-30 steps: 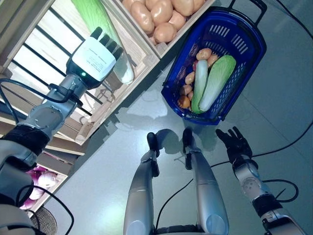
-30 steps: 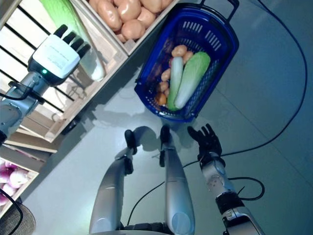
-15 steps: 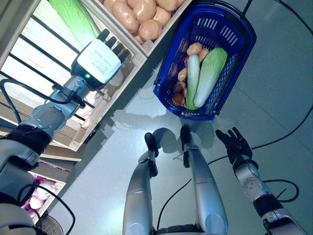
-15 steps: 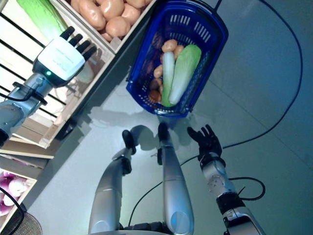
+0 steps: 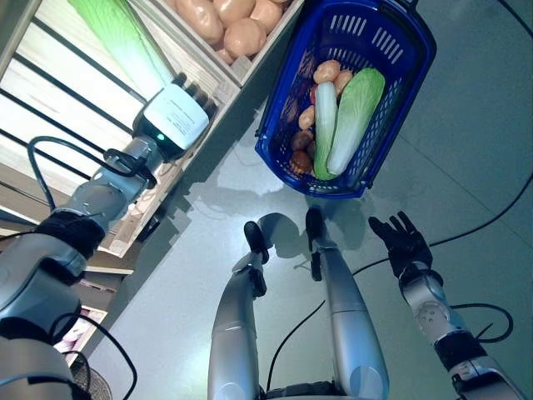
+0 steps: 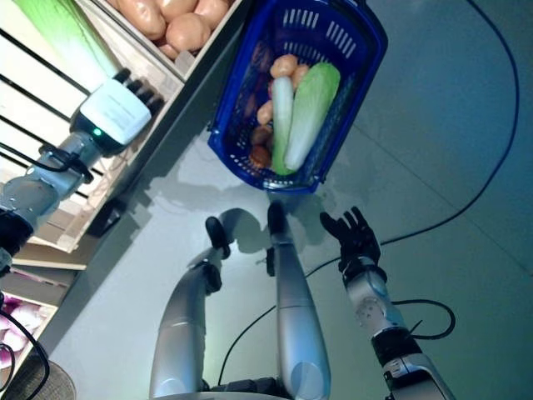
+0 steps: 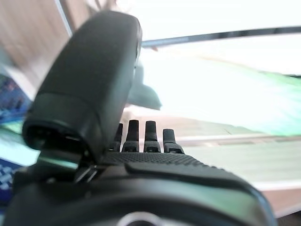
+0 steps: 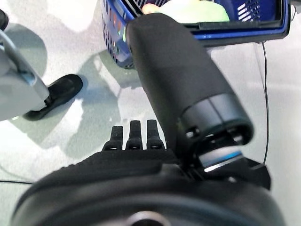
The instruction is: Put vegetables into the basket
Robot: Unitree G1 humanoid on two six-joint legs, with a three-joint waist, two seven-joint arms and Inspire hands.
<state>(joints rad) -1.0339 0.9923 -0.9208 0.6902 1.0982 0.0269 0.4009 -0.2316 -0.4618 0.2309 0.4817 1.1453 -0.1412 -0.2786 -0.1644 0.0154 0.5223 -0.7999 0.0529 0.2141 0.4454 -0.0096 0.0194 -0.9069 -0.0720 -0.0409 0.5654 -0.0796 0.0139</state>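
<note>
Blue basket (image 5: 400, 58), upper right, already holds cabbage (image 5: 356, 117) and potatoes (image 5: 326, 72). Left hand (image 5: 179, 117), fingers straight, reaches toward the crate's cabbage (image 5: 117, 37) upper left; a shallow grasp could drop it. Right hand (image 5: 403, 243) hangs spread, empty.

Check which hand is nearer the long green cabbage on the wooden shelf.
Left. The left hand reaches up to the shelf, right beside the cabbage. The right hand hangs open over the floor, below the blue basket, far from it.
</note>
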